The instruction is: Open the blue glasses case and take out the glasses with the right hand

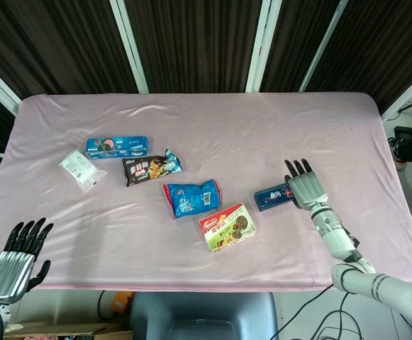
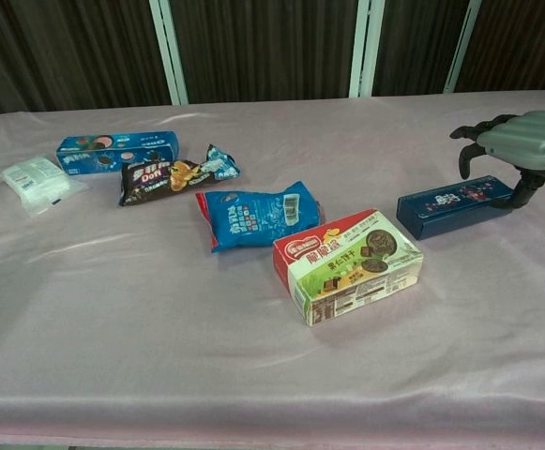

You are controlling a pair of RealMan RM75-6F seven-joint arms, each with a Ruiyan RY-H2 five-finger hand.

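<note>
Blue glasses case [image 1: 274, 196] flat on the pink table cloth [image 1: 213, 134], lid down, just right of the red and green cookie box [image 1: 227, 227]. Right hand [image 1: 306, 188] above the case's right end, palm down, fingers [image 2: 471, 134] apart and bent a little, holding nothing; thumb down beside that end, touching or not hard to tell. Left hand [image 1: 15, 256] well left of the cookie box, off the near edge of the table, fingers apart and straight, empty. Blue snack bag [image 1: 191, 198] just up and left of the cookie box. Dark candy bag [image 1: 151, 168] farther up and left. Long blue cookie box [image 1: 117, 146] beyond that. Small white packet [image 1: 81, 168] farthest left.
</note>
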